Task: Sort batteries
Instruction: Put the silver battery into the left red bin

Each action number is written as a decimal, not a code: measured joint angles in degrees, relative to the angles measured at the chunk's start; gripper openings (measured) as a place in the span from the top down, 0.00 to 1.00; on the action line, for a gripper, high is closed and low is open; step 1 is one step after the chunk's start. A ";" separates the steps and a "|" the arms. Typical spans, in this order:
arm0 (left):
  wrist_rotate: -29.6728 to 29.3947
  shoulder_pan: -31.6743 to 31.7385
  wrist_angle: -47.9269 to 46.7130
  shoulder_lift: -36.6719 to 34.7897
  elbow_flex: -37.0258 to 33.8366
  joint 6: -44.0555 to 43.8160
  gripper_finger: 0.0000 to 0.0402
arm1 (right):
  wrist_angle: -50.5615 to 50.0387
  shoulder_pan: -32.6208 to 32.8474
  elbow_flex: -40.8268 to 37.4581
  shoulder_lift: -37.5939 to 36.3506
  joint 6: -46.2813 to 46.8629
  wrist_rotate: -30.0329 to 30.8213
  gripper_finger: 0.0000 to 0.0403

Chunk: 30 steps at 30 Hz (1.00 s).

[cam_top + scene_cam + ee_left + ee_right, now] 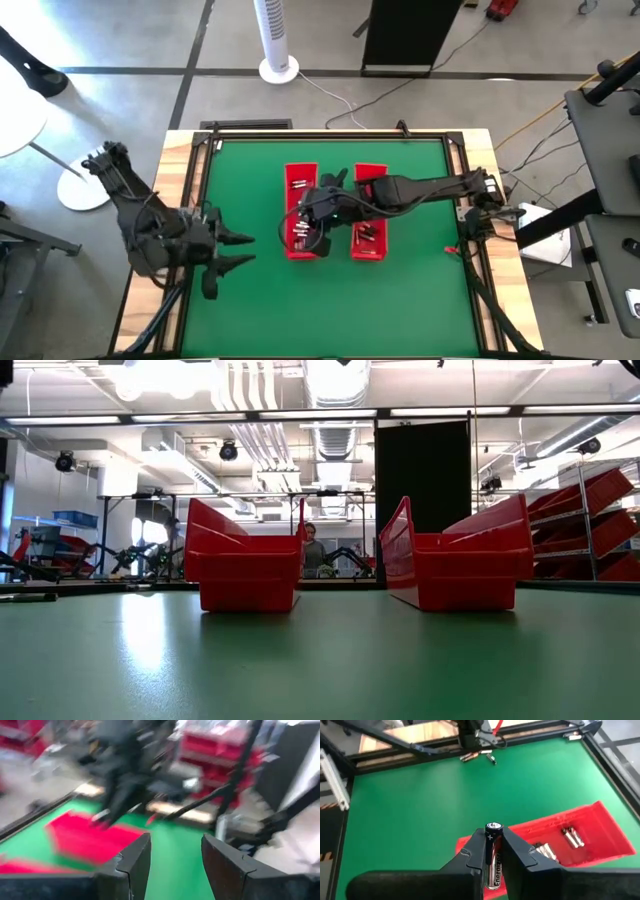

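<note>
Two long red trays lie side by side mid-table: the left tray (300, 175) and the right tray (371, 172). Small silvery batteries lie in both (299, 233) (367, 235). My right gripper (312, 222) reaches across from the table's right and hovers over the left tray's near half. It is shut on a black and silver battery (492, 857). Several batteries (570, 837) rest on the floor of the tray (600, 827) beneath it. My left gripper (236, 251) moves quickly, part open, above the mat, left of the trays, its fingers (131, 865) apart. My right gripper pinches the dark battery's body (492, 865) between its two fingers (515, 852). The battery stands crosswise to the fingers, and its plus end (493, 826) faces up. It is lifted clear above the red tray.
Green mat (420, 290) spreads around the trays inside a dark frame on a wooden table edge (185, 160). In the low view both trays (250, 575) (465, 570) stand upright, and a person (312, 546) shows far behind the table. My left arm (470, 735) shows across the mat.
</note>
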 joint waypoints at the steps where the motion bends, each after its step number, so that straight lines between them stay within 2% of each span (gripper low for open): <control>1: 1.72 0.45 6.32 -0.02 -1.55 3.97 0.61 | 0.04 -0.38 0.58 0.32 -0.03 -0.10 0.93; 4: 3.95 1.88 20.09 -0.60 -5.74 13.20 0.61 | -0.14 -1.13 2.74 2.56 -2.29 -1.38 0.93; 7: 4.09 3.27 27.04 -2.35 -8.69 15.80 0.61 | -1.28 -1.36 6.49 5.34 -4.33 -2.42 0.93; 12: 4.05 5.11 26.76 -5.40 -12.32 13.44 0.61 | -4.08 -1.48 13.07 8.51 -7.23 -3.42 0.93; 17: 0.80 5.58 24.83 -8.61 -13.81 11.90 0.61 | -3.98 -1.53 13.98 9.74 -6.46 -3.39 0.93; 21: -0.09 5.61 24.75 -10.34 -13.89 7.86 0.61 | 3.50 -1.01 14.65 7.18 -7.27 -2.93 0.93; 24: 0.41 5.98 24.88 -10.51 -12.35 7.93 0.60 | 10.75 -0.96 16.19 4.06 -9.22 -3.34 0.93; 30: 4.40 12.31 24.67 -7.06 -6.71 11.45 0.53 | 18.66 -1.11 16.82 2.41 -11.39 -9.99 0.93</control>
